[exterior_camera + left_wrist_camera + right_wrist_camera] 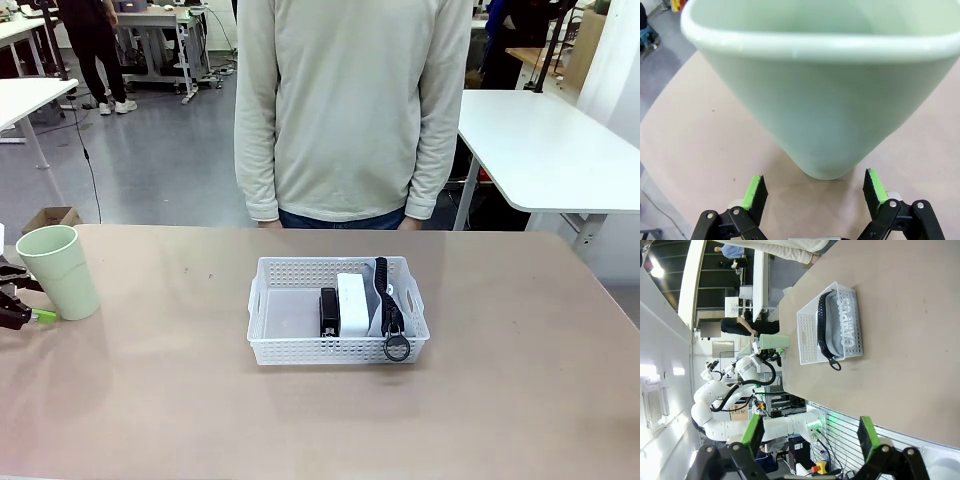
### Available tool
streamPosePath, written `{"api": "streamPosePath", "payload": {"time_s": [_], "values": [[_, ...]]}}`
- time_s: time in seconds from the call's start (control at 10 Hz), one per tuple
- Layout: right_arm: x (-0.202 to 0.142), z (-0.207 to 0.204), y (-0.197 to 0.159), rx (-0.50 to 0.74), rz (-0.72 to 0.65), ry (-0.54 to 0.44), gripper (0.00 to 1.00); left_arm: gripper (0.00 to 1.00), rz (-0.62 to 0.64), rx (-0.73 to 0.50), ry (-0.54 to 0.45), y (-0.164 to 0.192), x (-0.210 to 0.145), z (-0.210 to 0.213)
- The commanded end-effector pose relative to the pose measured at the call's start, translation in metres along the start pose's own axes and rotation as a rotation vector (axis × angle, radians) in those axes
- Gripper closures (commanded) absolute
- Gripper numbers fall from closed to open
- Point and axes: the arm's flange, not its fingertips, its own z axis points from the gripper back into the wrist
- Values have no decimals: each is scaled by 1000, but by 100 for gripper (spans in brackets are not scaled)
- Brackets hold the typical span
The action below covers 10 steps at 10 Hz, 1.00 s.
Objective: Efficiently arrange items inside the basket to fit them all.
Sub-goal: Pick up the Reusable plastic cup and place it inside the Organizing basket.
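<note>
Green-padded fingers [756, 192] of the left gripper [815, 192] stand spread on either side of the pale green cup [815, 95], upright at the table's left, likely lined up to grasp it. Stapler [329, 311], white device [352, 303] and pouch [385, 300] stand packed on edge at the basket [337, 349]'s right, leaving the left free; the right gripper [810, 432] hangs spread and empty

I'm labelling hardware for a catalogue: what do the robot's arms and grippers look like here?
The left arm is glossy white with rounded joint segments and black cables looping near its wrist. Both the left gripper and the right gripper are black linkage mechanisms with silver pivot screws, and their fingers carry bright green pads.
</note>
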Motion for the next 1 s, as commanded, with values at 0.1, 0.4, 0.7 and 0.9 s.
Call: {"api": "streamPosePath", "payload": {"time_s": [0.1, 0.4, 0.7, 0.9], "values": [[0, 0, -2, -4, 25, 2, 0, 0, 25, -26, -16, 7, 1, -3], [0, 0, -2, -4, 25, 2, 0, 0, 45, -57, -47, 11, 0, -12], [0, 0, -2, -4, 25, 2, 0, 0, 81, -83, -132, 15, 3, -20], [0, 0, -2, -4, 25, 2, 0, 0, 109, -70, -209, 17, 4, -22]]}}
